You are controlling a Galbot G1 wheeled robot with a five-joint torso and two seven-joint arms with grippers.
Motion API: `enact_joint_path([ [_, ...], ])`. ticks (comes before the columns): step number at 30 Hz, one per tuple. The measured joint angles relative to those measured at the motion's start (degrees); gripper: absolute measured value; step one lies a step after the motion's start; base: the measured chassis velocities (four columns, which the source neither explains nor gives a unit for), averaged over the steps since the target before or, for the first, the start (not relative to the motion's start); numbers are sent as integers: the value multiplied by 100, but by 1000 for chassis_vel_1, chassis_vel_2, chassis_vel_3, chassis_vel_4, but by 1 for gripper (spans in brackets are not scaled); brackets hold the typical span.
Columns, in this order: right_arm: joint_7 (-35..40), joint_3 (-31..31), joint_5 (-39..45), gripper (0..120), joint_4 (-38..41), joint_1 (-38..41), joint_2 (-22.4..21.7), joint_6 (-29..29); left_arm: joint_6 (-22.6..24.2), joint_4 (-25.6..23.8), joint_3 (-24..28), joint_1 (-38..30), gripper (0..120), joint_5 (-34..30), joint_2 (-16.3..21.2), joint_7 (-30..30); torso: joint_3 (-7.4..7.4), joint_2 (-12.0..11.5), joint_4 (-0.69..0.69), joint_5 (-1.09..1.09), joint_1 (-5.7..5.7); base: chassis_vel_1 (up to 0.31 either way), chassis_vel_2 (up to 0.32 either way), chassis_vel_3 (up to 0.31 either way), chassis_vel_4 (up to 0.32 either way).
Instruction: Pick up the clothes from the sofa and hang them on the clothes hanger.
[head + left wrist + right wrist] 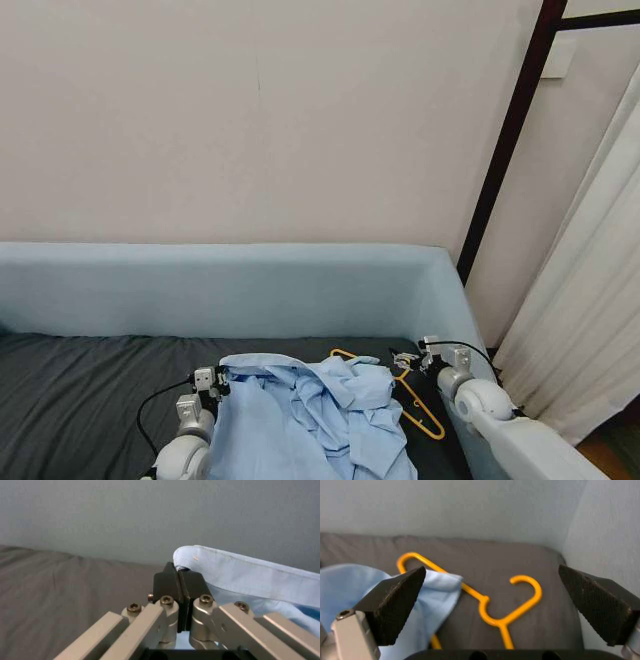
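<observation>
A light blue shirt [320,425] lies crumpled on the dark grey sofa seat [90,385]. My left gripper [212,378] sits at the shirt's left edge; in the left wrist view its black fingertips [178,584] are pressed together, shut on the shirt's collar. An orange hanger [490,602] lies flat on the seat, partly under the shirt [365,592], its hook [527,583] pointing toward the sofa's corner. My right gripper [408,360] hovers over the hanger [425,410] near the right armrest, open wide with nothing between its fingers [395,600].
The sofa has a pale blue backrest [220,290] and a right armrest [455,310]. A dark stand pole [505,140] rises behind the sofa's right corner, with a white curtain [590,310] beside it. The seat's left part is bare.
</observation>
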Motion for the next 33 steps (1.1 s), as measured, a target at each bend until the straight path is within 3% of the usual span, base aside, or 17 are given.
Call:
enact_joint_path([
  [11,-380,-90,-882,100,-1240,171,352,-72,-57,-21,-2,30,0,-17,79,78,0,0,-1,0,0,0,0,0,0],
  [29,-941,-431,-1785,100,-2134,632,611,-637,-84,-164,9,179,0,82,134,127,0,0,-2,0,0,0,0,0,0],
  [33,-1081,-411,-1891,86,-2327,691,726,-582,-91,-176,23,182,0,100,139,131,0,0,-1,0,0,0,0,0,0],
])
